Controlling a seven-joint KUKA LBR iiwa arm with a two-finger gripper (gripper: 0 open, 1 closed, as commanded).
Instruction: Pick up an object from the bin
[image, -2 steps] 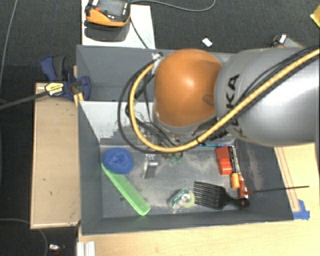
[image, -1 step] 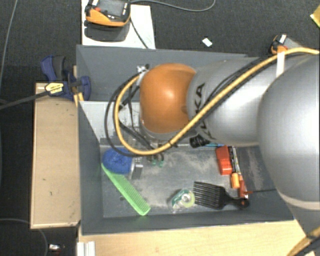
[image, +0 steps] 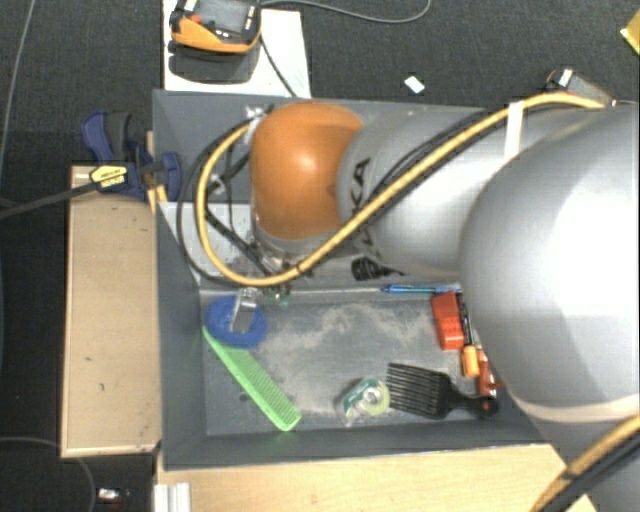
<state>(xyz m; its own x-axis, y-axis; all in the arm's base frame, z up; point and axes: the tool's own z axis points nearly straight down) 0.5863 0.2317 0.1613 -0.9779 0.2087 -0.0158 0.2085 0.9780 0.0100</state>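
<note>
The gripper (image: 244, 308) hangs below the arm's orange cover (image: 300, 165), right over a blue ring (image: 228, 331) that lies at the left side of the bin (image: 182, 385). Whether the gripper is open or closed cannot be told. A green comb (image: 252, 377) lies just beside the ring, slanting toward the near wall.

Your arm (image: 520, 230) is covering the bin's (image: 185, 400) upper half and hiding part of the orange tool (image: 447, 320) and the black brush (image: 418, 388).
</note>
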